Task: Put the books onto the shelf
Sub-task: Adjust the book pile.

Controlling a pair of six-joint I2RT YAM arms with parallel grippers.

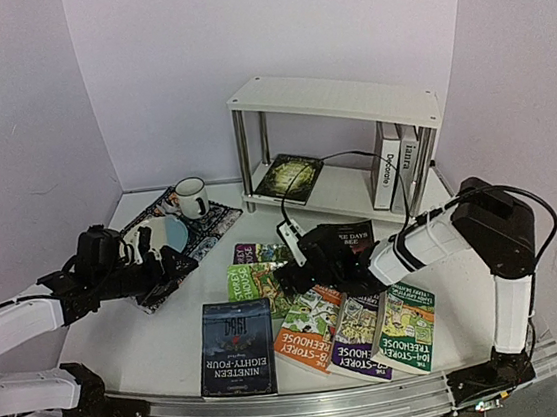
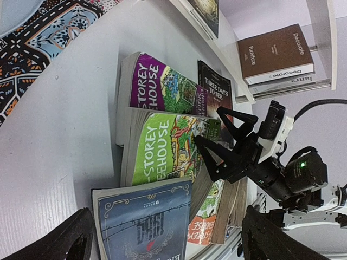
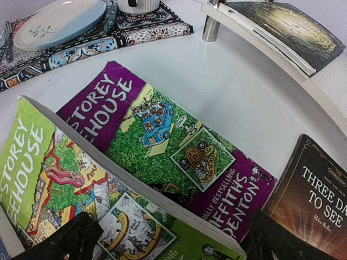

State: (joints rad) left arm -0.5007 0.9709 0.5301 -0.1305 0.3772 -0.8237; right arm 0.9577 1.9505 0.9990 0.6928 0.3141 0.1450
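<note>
Ahead of the right gripper (image 2: 209,124), past the purple book (image 3: 162,135), bare table (image 3: 238,92) runs to the shelf (image 1: 337,101), where a metal leg (image 3: 210,30) stands straight ahead and a flat dark book (image 3: 287,27) fills the lower board (image 1: 342,193) ahead-right. Farther right that board lies free up to the upright white books (image 1: 394,163). Ahead of the left gripper (image 1: 173,269), bare table passes between the placemat (image 2: 32,59) on its left and the green book (image 2: 162,151) on its right.

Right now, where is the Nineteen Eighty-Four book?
In the top view, Nineteen Eighty-Four lies flat at the table's near edge, just left of the orange Treehouse book.
</note>
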